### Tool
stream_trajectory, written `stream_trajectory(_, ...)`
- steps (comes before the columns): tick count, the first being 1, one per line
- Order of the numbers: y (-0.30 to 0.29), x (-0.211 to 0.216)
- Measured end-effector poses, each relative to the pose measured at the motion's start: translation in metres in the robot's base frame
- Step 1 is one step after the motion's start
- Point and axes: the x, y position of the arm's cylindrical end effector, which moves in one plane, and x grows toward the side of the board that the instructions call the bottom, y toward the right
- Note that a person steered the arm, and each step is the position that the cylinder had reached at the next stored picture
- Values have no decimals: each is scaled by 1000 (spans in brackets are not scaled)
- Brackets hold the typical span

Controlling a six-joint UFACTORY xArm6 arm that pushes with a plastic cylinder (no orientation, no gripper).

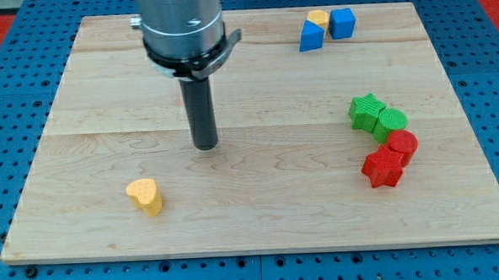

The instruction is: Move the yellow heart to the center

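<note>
The yellow heart [145,196] lies on the wooden board [261,215] near the view's bottom left. My tip [205,146] rests on the board left of centre, up and to the right of the heart, about a block's width of bare wood between them. It touches no block.
At the view's top right stand a blue triangular block [311,38], a blue cube [342,23] and a yellow block [318,18] close together. At the right, a green star [366,111], a green block [392,120], a red block [402,143] and a red star [382,168] form a chain.
</note>
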Motion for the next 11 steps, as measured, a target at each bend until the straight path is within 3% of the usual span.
stream_trajectory(3, 27, 48)
stream_trajectory(9, 38, 34)
stream_trajectory(11, 66, 83)
